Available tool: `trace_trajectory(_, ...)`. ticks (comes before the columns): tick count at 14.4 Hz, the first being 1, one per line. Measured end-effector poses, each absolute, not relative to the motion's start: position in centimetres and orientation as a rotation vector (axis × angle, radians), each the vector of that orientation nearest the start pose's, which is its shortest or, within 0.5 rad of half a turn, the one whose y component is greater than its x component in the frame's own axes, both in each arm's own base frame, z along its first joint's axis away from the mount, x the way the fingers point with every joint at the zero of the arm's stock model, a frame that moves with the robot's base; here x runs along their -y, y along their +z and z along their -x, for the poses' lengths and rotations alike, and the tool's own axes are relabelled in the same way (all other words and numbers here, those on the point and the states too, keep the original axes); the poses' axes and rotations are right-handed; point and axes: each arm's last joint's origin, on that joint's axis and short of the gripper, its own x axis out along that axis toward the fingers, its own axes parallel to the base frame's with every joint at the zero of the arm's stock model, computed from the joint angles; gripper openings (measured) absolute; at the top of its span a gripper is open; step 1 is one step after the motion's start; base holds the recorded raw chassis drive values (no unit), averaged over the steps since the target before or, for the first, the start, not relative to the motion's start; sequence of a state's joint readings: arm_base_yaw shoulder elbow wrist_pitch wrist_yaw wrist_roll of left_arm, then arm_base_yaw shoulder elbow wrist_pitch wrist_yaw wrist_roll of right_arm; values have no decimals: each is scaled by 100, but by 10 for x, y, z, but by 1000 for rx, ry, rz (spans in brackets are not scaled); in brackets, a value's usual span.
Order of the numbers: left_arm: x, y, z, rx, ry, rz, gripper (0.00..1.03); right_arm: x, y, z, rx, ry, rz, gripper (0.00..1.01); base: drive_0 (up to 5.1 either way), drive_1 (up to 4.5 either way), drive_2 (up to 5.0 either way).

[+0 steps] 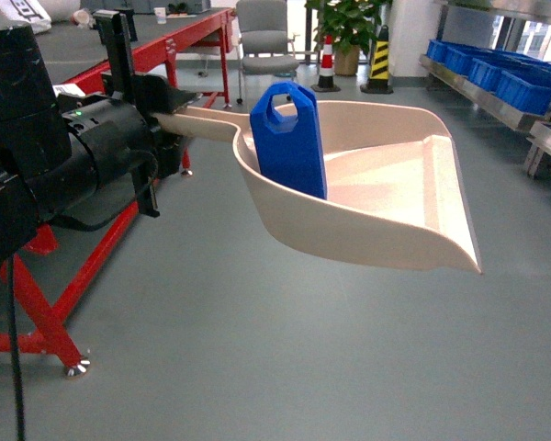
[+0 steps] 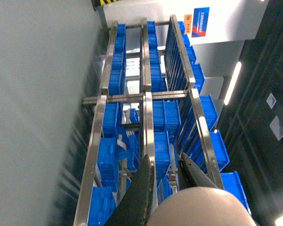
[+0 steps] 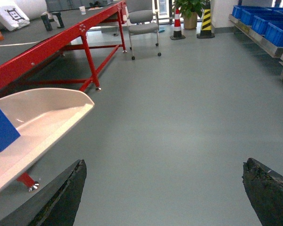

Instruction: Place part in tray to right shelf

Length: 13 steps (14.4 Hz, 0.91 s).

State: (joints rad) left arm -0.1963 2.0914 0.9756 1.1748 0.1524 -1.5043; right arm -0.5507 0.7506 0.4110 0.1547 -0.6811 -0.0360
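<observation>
Head view shows you the left gripper (image 1: 170,115) clamped on the handle of the tray (image 1: 386,207), held in the air above the floor (image 1: 257,349). The part (image 1: 289,138) stands upright inside, against the tray's back wall. Your right gripper (image 3: 162,188) is spread wide, holding nothing.

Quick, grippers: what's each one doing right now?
Left gripper: closed on the tray handle; part sits in it.
Right gripper: open, empty.
</observation>
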Motion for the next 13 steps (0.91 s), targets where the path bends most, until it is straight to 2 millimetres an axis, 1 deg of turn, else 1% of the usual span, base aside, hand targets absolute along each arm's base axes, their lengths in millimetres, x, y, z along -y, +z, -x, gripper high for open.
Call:
trace_trajectory(1, 84, 144, -400, -221, -321, 1488, 13, 72, 242, -151, -146, 133, -69, 98, 494, -251, -251)
trace_trajectory(5, 75, 143, -402, -196, -290, 1490, 13, 72, 242, -151, -149, 134, -71, 98, 494, -251, -251)
trace_trajectory(7, 76, 143, -401, -196, -295, 1491, 13, 71, 243, -151, -145, 134, -69, 98, 494, -251, -251)
trace_trajectory(13, 77, 144, -401, -195, -298, 1491, 13, 71, 242, -151, -149, 134, -71, 98, 5, 409, -400)
